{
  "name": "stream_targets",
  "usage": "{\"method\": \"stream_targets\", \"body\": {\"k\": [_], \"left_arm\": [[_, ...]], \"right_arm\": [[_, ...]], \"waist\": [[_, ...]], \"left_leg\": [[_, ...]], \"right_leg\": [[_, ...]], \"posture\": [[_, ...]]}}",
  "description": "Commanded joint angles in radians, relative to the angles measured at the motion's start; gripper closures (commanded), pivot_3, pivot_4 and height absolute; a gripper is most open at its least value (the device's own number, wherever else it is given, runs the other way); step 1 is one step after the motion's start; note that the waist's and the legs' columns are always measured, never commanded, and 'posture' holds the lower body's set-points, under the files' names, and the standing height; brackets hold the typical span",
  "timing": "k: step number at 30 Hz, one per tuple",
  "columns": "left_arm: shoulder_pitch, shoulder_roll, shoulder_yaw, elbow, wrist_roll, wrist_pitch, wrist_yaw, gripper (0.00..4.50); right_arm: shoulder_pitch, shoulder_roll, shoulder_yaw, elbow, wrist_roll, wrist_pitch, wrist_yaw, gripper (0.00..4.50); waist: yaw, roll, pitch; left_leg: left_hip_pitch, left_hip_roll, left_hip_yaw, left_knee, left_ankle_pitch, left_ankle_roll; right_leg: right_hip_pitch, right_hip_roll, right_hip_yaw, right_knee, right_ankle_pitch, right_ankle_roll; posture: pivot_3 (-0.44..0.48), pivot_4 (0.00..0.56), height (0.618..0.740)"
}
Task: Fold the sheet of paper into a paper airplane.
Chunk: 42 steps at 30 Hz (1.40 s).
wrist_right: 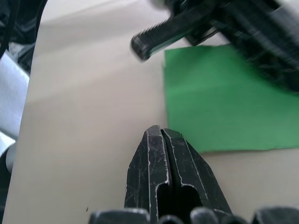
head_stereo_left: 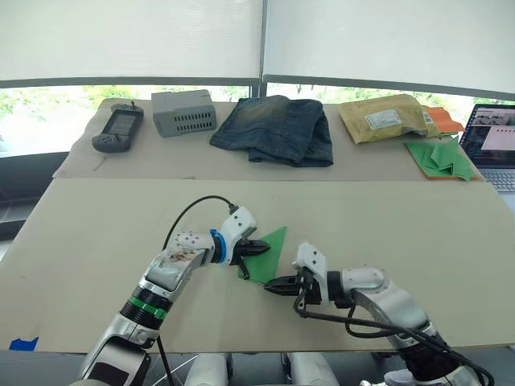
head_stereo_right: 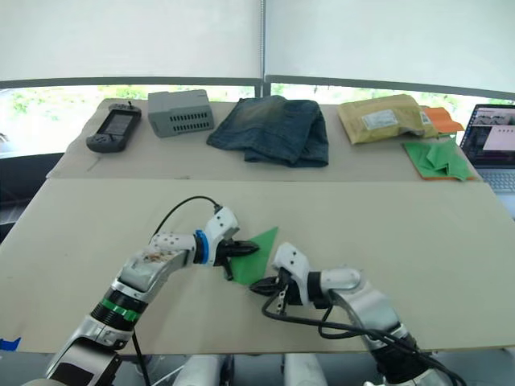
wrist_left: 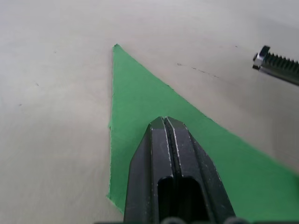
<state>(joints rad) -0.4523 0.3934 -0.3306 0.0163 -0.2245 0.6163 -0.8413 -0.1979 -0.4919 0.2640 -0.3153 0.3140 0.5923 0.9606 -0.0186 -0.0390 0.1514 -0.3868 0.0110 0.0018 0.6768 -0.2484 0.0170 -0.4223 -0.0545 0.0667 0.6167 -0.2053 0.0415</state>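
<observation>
- Left eye view: green paper airplane [head_stereo_left: 269, 254] flat on the near tan table [head_stereo_left: 96, 233], folded to a pointed triangular wedge, tip aimed toward the far table. Left gripper [head_stereo_left: 248, 251] pressed down on the wedge's left edge, black fingers closed together. Right gripper [head_stereo_left: 278, 285] just at the wedge's near corner, fingers pinched shut, gripping nothing.
- Right eye view: on the far table [head_stereo_right: 80, 161], a handheld controller [head_stereo_right: 115, 129], a grey vented box [head_stereo_right: 180, 112], folded jeans [head_stereo_right: 273, 129], a yellow padded mailer [head_stereo_right: 385, 117], a heap of green paper pieces [head_stereo_right: 438, 158] over an orange sheet, a laptop [head_stereo_right: 492, 138] at the right edge. All well apart from the wedge.
- Left wrist view: closed fingers [wrist_left: 161, 158] lying over the green paper, tips meeting with no gap, resting on top rather than clamping it. Pointed tip of the wedge stretching away from the fingers. One ridged finger of the other gripper near the paper's far edge, apart from it.
- Right wrist view: fingers [wrist_right: 152, 158] sealed tight, tips just beside the paper's near edge, on bare table. Cannot tell whether touching the paper. Left gripper [wrist_right: 154, 42] blurred across the green sheet's far side.
</observation>
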Motion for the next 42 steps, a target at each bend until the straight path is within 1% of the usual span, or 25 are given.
{"method": "stream_targets", "body": {"k": [1, 4, 7, 10, 13, 16, 18, 20, 22, 24, 26, 33, 38, 40, 42], "left_arm": [[0.012, -0.018, 0.004, 0.042, -0.006, 0.034, 0.004, 4.50], [0.001, -0.040, 0.024, 0.070, -0.016, 0.044, 0.011, 4.50], [-0.015, -0.058, 0.035, 0.076, -0.019, 0.054, 0.016, 4.50], [-0.022, -0.058, 0.036, 0.078, -0.016, 0.056, 0.012, 4.50], [-0.023, -0.057, 0.038, 0.077, -0.016, 0.057, 0.011, 4.50], [-0.024, -0.055, 0.039, 0.080, -0.015, 0.055, 0.012, 4.50], [-0.023, -0.055, 0.039, 0.079, -0.014, 0.054, 0.012, 4.50], [-0.021, -0.055, 0.039, 0.074, -0.014, 0.055, 0.014, 4.50], [-0.018, -0.055, 0.040, 0.068, -0.016, 0.058, 0.016, 4.50], [-0.016, -0.053, 0.042, 0.062, -0.018, 0.062, 0.016, 4.50], [-0.016, -0.049, 0.044, 0.054, -0.021, 0.068, 0.015, 4.50], [-0.013, -0.039, 0.069, 0.032, -0.044, 0.108, 0.017, 4.50], [-0.015, -0.039, 0.088, -0.005, -0.094, 0.188, 0.006, 4.50], [-0.030, -0.026, 0.087, -0.009, -0.112, 0.225, -0.013, 4.50], [-0.070, -0.031, 0.095, 0.035, -0.100, 0.207, -0.006, 4.50]], "right_arm": [[-0.072, -0.002, -0.080, -0.069, 0.051, 0.036, -0.044, 4.48], [-0.112, -0.023, -0.016, -0.019, -0.041, 0.008, -0.075, 4.48], [-0.138, -0.004, 0.020, 0.012, -0.052, -0.003, -0.076, 4.48], [-0.156, 0.008, -0.013, -0.035, 0.024, 0.037, -0.048, 4.48], [-0.170, 0.032, -0.086, -0.103, 0.173, 0.127, -0.032, 4.48], [-0.177, 0.024, -0.136, -0.159, 0.300, 0.209, -0.018, 4.48], [-0.185, 0.014, -0.150, -0.162, 0.325, 0.225, -0.025, 4.48], [-0.196, -0.005, -0.116, -0.108, 0.243, 0.189, -0.064, 4.48], [-0.205, -0.051, -0.022, -0.026, 0.088, 0.111, -0.098, 4.48], [-0.211, -0.057, 0.029, 0.051, 0.009, 0.061, -0.122, 4.48], [-0.207, -0.035, 0.042, 0.092, 0.004, 0.043, -0.114, 4.48], [-0.170, 0.003, 0.110, 0.121, -0.015, 0.013, -0.074, 4.48], [-0.171, 0.031, 0.159, 0.200, -0.080, -0.030, -0.080, 4.48], [-0.180, 0.037, 0.170, 0.246, -0.112, -0.044, -0.088, 4.48], [-0.187, 0.040, 0.174, 0.277, -0.130, -0.049, -0.095, 4.48]], "waist": [[0.001, 0.000, 0.000], [0.005, 0.000, 0.000], [0.008, 0.000, 0.000], [0.006, 0.000, 0.000], [0.006, 0.000, 0.000], [0.006, 0.000, 0.000], [0.006, 0.000, 0.000], [0.005, 0.000, 0.000], [0.005, 0.000, 0.000], [0.005, 0.000, 0.000], [0.005, 0.000, 0.000], [0.002, 0.000, 0.000], [-0.001, 0.000, 0.000], [-0.003, 0.000, 0.000], [-0.003, 0.000, 0.000]], "left_leg": [[0.000, 0.000, 0.000, 0.000, 0.000, 0.000], [0.001, 0.000, 0.000, 0.000, 0.000, 0.000], [-0.001, -0.001, 0.001, 0.000, 0.000, 0.000], [-0.002, -0.003, 0.001, 0.001, 0.000, 0.000], [-0.002, -0.002, -0.001, 0.001, 0.000, 0.000], [-0.002, -0.001, -0.002, 0.001, 0.000, 0.000], [-0.002, -0.001, -0.003, 0.001, 0.000, 0.000], [-0.001, -0.001, -0.002, 0.001, 0.000, 0.000], [-0.001, -0.001, -0.001, 0.001, 0.000, 0.000], [-0.001, -0.002, 0.002, 0.001, 0.000, 0.000], [-0.002, -0.003, 0.002, 0.000, 0.000, 0.000], [-0.002, -0.002, 0.000, 0.000, 0.000, 0.000], [-0.002, -0.002, 0.000, 0.000, 0.000, 0.000], [-0.001, -0.002, 0.000, 0.000, 0.000, 0.000], [0.000, -0.002, 0.000, 0.000, 0.000, 0.000]], "right_leg": [[0.000, 0.000, 0.000, 0.000, 0.000, 0.000], [0.001, 0.000, 0.000, 0.000, 0.000, 0.000], [0.000, 0.000, -0.002, -0.001, 0.000, 0.000], [-0.001, -0.001, -0.001, 0.000, 0.000, 0.000], [0.000, -0.001, -0.001, 0.000, 0.000, 0.000], [0.000, -0.001, -0.001, 0.000, 0.000, 0.000], [0.000, -0.001, -0.001, -0.001, 0.000, 0.000], [0.000, -0.001, -0.001, -0.001, 0.000, 0.000], [0.000, -0.001, -0.001, 0.000, 0.000, 0.000], [0.000, -0.001, -0.001, -0.001, 0.000, 0.000], [-0.001, -0.001, -0.001, 0.000, 0.000, 0.000], [-0.001, -0.001, -0.001, 0.000, 0.000, 0.000], [-0.001, 0.000, -0.001, 0.000, 0.000, 0.000], [-0.001, 0.000, -0.001, 0.000, 0.000, 0.000], [0.000, 0.000, -0.001, 0.000, 0.000, 0.000]], "posture": [[0.000, 0.150, 0.728], [0.000, 0.150, 0.728], [0.000, 0.150, 0.728], [0.000, 0.150, 0.728], [0.000, 0.150, 0.728], [0.000, 0.150, 0.728], [0.000, 0.150, 0.728], [0.000, 0.150, 0.728], [0.000, 0.150, 0.728], [0.000, 0.150, 0.728], [0.000, 0.150, 0.728], [0.000, 0.150, 0.728], [0.000, 0.150, 0.728], [0.000, 0.150, 0.728], [0.000, 0.150, 0.728]]}}
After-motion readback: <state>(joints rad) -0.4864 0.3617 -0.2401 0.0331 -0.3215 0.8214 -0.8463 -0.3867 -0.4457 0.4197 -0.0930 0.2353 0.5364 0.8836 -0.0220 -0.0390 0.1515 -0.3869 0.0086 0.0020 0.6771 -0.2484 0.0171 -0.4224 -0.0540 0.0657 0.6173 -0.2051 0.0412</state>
